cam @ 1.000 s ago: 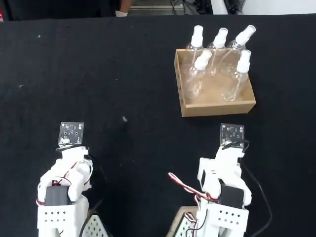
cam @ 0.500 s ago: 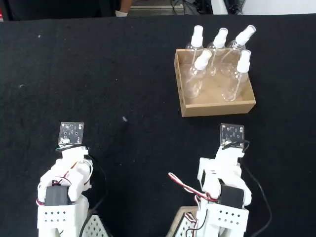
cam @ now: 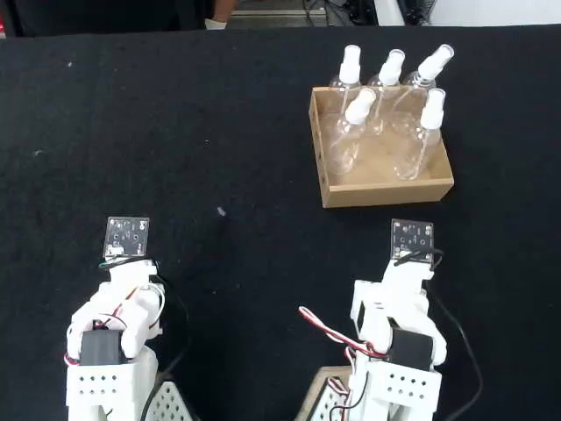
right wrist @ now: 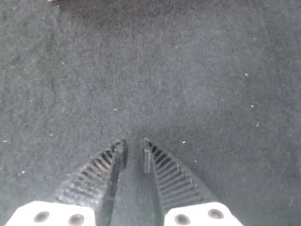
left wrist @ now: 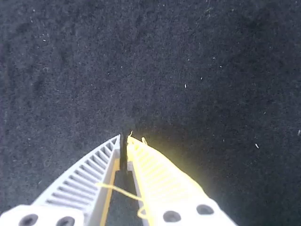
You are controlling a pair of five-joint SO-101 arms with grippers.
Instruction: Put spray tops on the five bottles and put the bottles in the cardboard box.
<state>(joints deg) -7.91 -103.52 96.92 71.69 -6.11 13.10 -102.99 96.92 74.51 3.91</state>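
The cardboard box (cam: pixel 386 193) sits at the back right of the black table. Several clear bottles stand inside it, each with a white spray top, among them one at the front left (cam: pixel 344 140) and one at the front right (cam: pixel 416 145). Both arms are folded back at the near edge, the left arm (cam: pixel 114 324) and the right arm (cam: pixel 394 316), well short of the box. My left gripper (left wrist: pixel 126 139) is shut over bare cloth, tips touching. My right gripper (right wrist: pixel 133 143) is shut too, a thin slit between its tips, holding nothing.
Black cloth (cam: pixel 175 132) covers the table, with wide free room left of the box and between the arms. A tiny pale speck (cam: pixel 221 210) lies mid-table. A red and white cable (cam: pixel 324 329) loops off the right arm.
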